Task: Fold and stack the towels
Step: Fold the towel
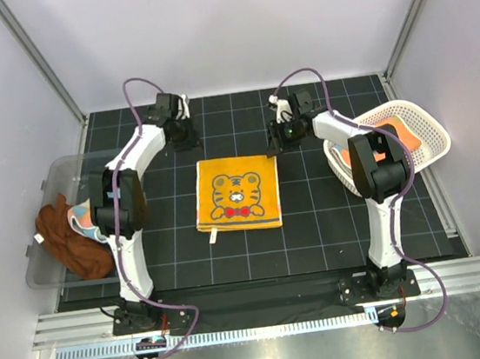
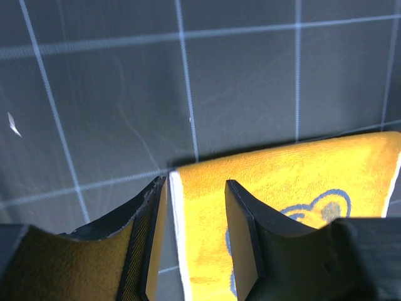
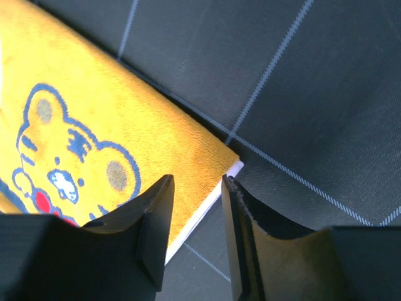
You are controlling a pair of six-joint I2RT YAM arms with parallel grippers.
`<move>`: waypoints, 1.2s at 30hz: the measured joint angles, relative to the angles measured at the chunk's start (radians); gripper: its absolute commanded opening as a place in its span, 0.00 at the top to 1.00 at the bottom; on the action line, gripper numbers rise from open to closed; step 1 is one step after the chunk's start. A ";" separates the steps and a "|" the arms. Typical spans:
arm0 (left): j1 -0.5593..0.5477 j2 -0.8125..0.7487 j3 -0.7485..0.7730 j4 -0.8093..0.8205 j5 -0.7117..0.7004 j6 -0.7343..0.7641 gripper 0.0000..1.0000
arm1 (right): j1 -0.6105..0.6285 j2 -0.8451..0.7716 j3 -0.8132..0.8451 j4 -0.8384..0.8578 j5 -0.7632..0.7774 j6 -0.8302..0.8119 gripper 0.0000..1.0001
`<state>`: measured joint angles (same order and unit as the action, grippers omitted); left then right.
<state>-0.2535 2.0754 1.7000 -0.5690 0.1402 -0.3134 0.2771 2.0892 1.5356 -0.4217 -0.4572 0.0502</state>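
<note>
— So where did the tiger towel (image 1: 236,193) lie?
— Flat on the middle of the tabletop (image 1: 315,223), folded into a rectangle, cartoon face up, with a red bow under the chin.
— Any writing on it?
— A small pale tab (image 1: 214,235) stuck out at its near left corner; any print on it was too small to read.
— And the left pincer (image 2: 195,182)?
— Low over the towel's far left corner, fingers apart, the white hem showing in the gap between them. Nothing was clamped.
— The right pincer (image 3: 197,179)?
— Over the far right corner, also parted, the corner tip and a sliver of white underlayer lying below the gap. It gripped nothing.
— What about the other towels?
— A brown towel (image 1: 68,244) lay in the clear bin (image 1: 59,171) on the left, with a blue towel (image 1: 83,223) tucked against it. On the right, an orange towel (image 1: 402,131) sat in the white basket (image 1: 423,135), partly hidden behind the right arm.
— Were both arms near each other?
— Well apart, one at each far corner.
</note>
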 measured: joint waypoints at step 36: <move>0.034 0.201 0.137 -0.138 0.221 0.410 0.59 | -0.052 0.249 0.334 -0.377 -0.233 -0.311 0.60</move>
<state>-0.2192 2.2761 1.8366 -0.7067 0.3614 0.0967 0.2249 2.3383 1.8698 -0.7990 -0.6903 -0.2607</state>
